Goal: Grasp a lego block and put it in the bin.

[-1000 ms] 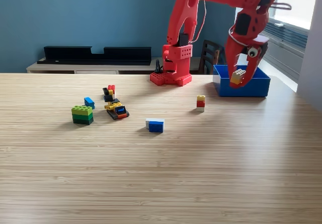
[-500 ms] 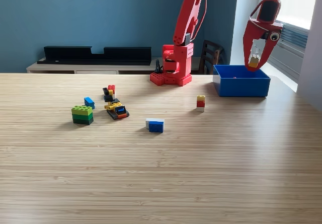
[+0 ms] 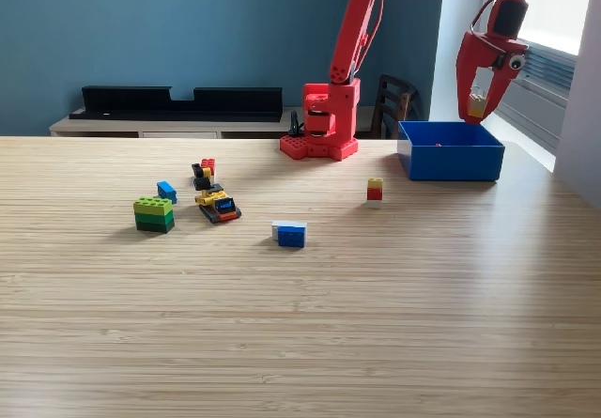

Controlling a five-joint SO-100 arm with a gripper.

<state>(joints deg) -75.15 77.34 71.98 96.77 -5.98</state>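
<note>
Green stack (image 3: 154, 214): set nearest the bench's left edge in the exterior view, with a small blue brick (image 3: 166, 191) just beside it.
Mixed pile (image 3: 214, 195): red, black and yellow pieces are gathered a little right of the green stack.
Blue-and-white brick (image 3: 290, 234): found near the middle of the bench (image 3: 300, 333), apart from the rest.
Yellow-on-red brick (image 3: 375, 189): stood upright between the middle and the bin.
Bin (image 3: 451, 160): a blue box placed by the bench's far right corner; a small red speck is seen inside, too small to identify.
Claw (image 3: 477, 106): hung above the bin's right end, closed around a small pale yellow block (image 3: 477, 106), nothing else held.
Block handling: it is judged light, rigid and smooth-sided, so a pinch across two flat opposite faces is suited; little force is needed, and a drop into the bin is unlikely to harm it.
Step in hand: release over the bin is judged not yet done.
</note>
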